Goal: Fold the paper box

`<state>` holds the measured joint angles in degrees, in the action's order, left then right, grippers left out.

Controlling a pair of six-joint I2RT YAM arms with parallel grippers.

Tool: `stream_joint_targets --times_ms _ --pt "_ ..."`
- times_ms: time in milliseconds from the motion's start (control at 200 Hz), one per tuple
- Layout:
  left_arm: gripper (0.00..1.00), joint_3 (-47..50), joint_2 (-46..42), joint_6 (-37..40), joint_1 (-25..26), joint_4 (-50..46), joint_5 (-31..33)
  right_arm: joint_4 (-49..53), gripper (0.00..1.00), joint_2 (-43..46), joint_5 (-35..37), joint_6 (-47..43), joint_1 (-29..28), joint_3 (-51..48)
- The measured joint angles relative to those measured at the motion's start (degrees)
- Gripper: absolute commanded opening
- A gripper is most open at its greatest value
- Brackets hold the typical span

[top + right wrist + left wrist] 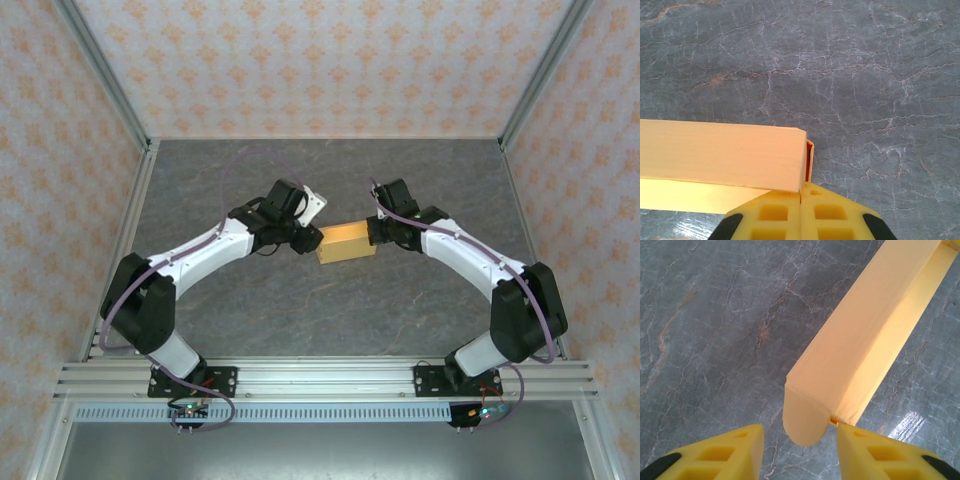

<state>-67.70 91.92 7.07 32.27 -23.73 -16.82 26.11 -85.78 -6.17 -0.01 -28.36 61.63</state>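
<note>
The light orange-tan thin cardboard paper box (347, 243) sits at centre frame in the top view. On the left gripper (800, 429) the jaws stand apart around its rounded flap. On the right gripper (801, 192) they are clenched at the other end.

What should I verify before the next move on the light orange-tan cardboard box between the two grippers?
1. The rounded end flap of the light orange-tan cardboard box lies between the fingers of the left gripper: ok.
2. Left jaws apart, not clamped on it: ok.
3. That flap tucked in: not ok, it juts past the box end.
4. The right gripper shut at the opposite end: ok.
5. Right jaws really pinching card: cannot tell.
</note>
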Motion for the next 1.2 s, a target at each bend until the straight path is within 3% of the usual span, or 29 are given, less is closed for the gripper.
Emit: stream_joint_targets --times_ms 240,646,1196 --pt "0.24 -1.86 1.92 0.46 0.00 -1.81 0.42 0.00 0.00 0.00 -0.02 0.00 0.00 -0.02" --pt "0.07 -4.37 3.87 -0.26 0.00 -2.99 0.66 0.00 0.00 0.00 -0.07 0.28 0.00 -0.02" --pt "0.03 -8.00 3.96 -11.13 0.00 -5.29 -0.74 -1.70 0.00 0.02 2.16 3.02 -0.90 -1.22"
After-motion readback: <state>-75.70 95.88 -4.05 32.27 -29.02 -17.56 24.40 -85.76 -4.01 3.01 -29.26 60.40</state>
